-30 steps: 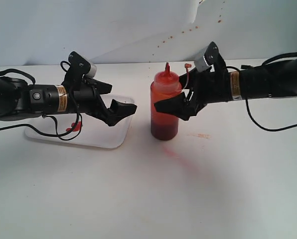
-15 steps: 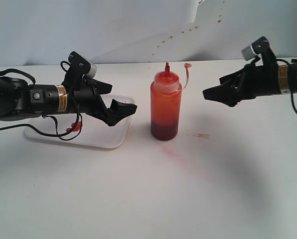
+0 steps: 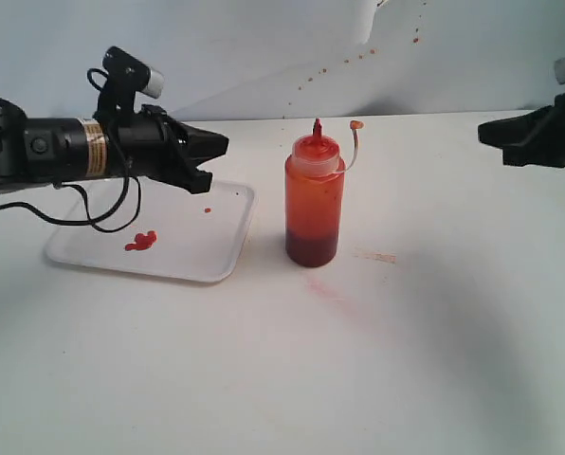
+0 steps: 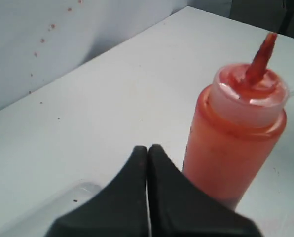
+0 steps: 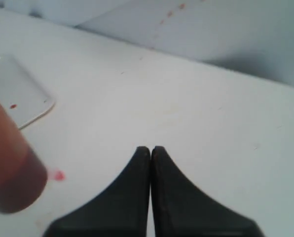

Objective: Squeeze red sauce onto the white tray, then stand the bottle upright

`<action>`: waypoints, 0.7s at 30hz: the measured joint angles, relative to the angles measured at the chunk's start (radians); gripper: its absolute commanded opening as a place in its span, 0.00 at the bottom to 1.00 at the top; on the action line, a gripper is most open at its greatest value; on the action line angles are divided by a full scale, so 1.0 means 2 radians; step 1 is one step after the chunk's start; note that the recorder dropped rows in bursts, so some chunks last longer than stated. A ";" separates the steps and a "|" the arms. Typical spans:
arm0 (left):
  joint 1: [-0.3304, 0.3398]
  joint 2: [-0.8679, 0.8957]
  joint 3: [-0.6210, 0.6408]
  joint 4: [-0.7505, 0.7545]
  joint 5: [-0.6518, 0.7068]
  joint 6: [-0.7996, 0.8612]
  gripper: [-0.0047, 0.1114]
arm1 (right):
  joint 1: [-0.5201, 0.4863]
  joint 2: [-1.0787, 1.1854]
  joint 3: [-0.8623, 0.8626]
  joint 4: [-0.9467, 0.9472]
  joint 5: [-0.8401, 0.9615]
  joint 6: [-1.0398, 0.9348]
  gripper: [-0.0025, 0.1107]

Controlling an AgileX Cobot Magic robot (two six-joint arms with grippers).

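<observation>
White counter [image 3: 434, 370], matte, takes up most of the exterior view. The whole front half is bare, and there's wide free space right of centre. Pale backdrop [image 3: 264, 47] runs along the far edge, speckled with small reddish spots.

Left arm [image 3: 55, 156] comes in from the left edge, roughly level, hanging over the far-left part of the tray. Left gripper [image 4: 147, 148] is clenched, fingers pressed together on nothing. Its tip sits above the tray's far rim and points at the bottle, with a clear gap between them.

Right gripper [image 5: 150, 148] is also clenched and empty. It's still moving away at the right edge of the exterior view, above the counter and well apart from the bottle.

White tray [image 3: 227, 268] lies flat left of centre, near rim and right rim unobstructed.

Bottle [image 3: 314, 199] stands upright on the counter just right of the tray's right rim, not touching it. Nothing is gripping it. Contents are orange-tinted, with a dark red layer at the bottom. Nozzle [image 3: 317, 128] points up and the tethered cap [image 3: 356, 124] hangs off to its right.

Red sauce [image 3: 141, 242]: one small blob on the tray's left-front area and a tiny drop [image 3: 208, 209] nearer the far rim.

Faint pinkish smear [image 3: 335, 289] on the counter in front of the bottle.
</observation>
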 measured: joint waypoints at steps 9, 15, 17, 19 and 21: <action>0.000 -0.175 0.149 -0.241 -0.058 0.199 0.04 | 0.000 -0.161 0.193 0.358 -0.071 -0.296 0.02; 0.000 -0.261 0.321 -0.512 -0.255 0.368 0.04 | 0.008 -0.216 0.301 0.481 -0.152 -0.396 0.02; 0.000 -0.275 0.358 -0.541 -0.271 0.373 0.04 | 0.009 -0.232 0.342 0.504 -0.185 -0.408 0.02; 0.000 -0.283 0.385 -0.541 -0.277 0.374 0.04 | 0.009 -0.244 0.377 0.510 -0.195 -0.409 0.02; 0.000 -0.287 0.399 -0.524 -0.278 0.374 0.04 | 0.009 -0.255 0.399 0.510 -0.199 -0.408 0.02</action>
